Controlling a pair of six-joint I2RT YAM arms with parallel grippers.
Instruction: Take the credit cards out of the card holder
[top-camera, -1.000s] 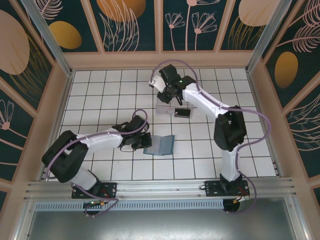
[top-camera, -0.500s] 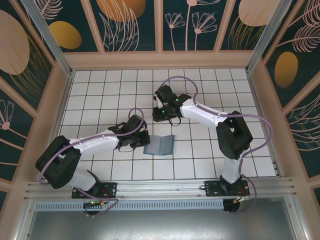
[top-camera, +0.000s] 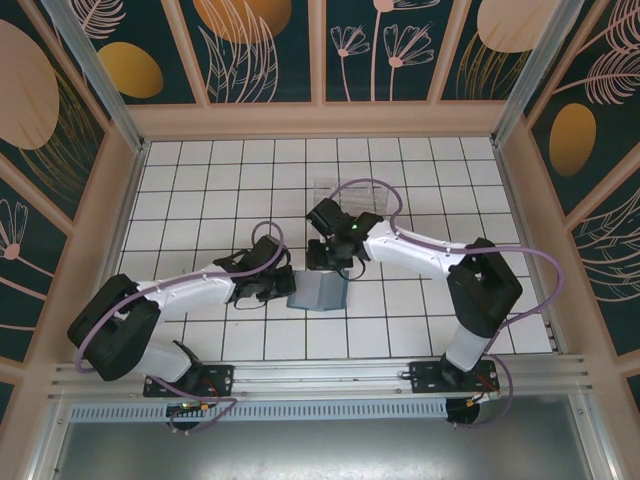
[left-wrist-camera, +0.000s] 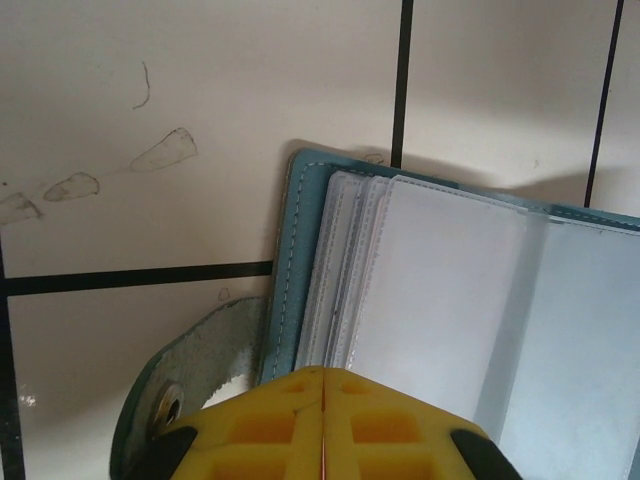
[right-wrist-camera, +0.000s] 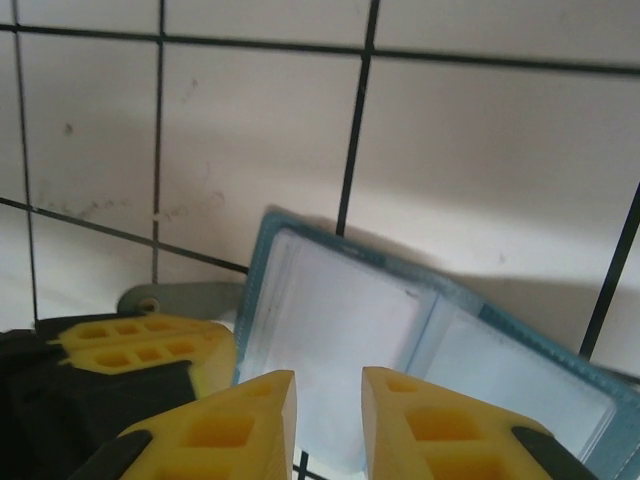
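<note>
Card holder (right-wrist-camera: 400, 340) lies open and flat directly under and ahead of the right gripper (right-wrist-camera: 328, 380), whose fingers are slightly apart and hold nothing. Left gripper (left-wrist-camera: 325, 375) has its pads pressed together and sits at the holder's left edge beside the snap tab (left-wrist-camera: 170, 390). I can't tell whether it pinches a flap or just pins it.

My read on handling:
- **Holder:** light, floppy, and likely to skate on glossy tile, so it needs holding down.
- **Sleeves:** thin and soft. I can't tell if they hold credit cards.
- **Cards:** would be stiff, thin, slick and snug. Nip an exposed edge and pull straight along the pocket mouth.
</note>
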